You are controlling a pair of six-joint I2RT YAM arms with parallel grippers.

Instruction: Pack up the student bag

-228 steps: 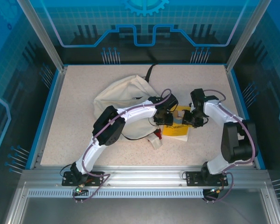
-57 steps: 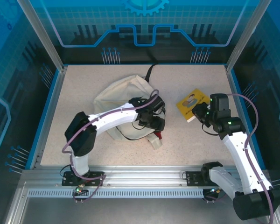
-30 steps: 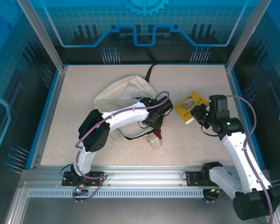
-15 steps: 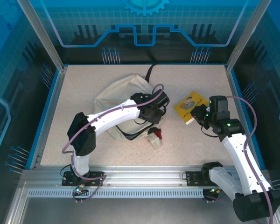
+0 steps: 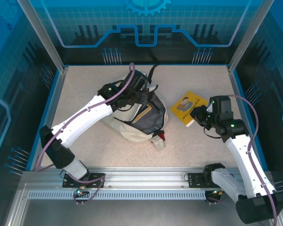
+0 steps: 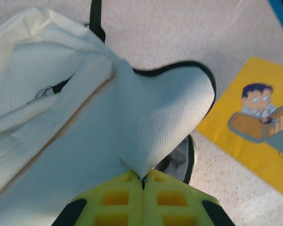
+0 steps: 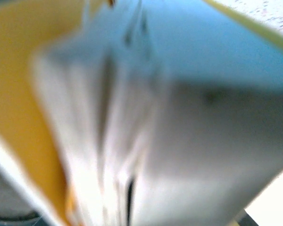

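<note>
The bag (image 5: 129, 128) lies at the frame's centre, its flap (image 6: 165, 117) pinched and raised by the fully closed left gripper (image 6: 142, 176). At right, a book (image 5: 188, 106) is clamped by its edge in the right gripper (image 5: 198, 117). The thin fabric could be pulled free, and the opening would collapse before the book is inserted.

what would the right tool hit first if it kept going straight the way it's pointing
The right tool grips the book, so that comes first. Pushed on leftward across the table, it would likely meet the bag at its near right side, though height is hard to judge.
</note>
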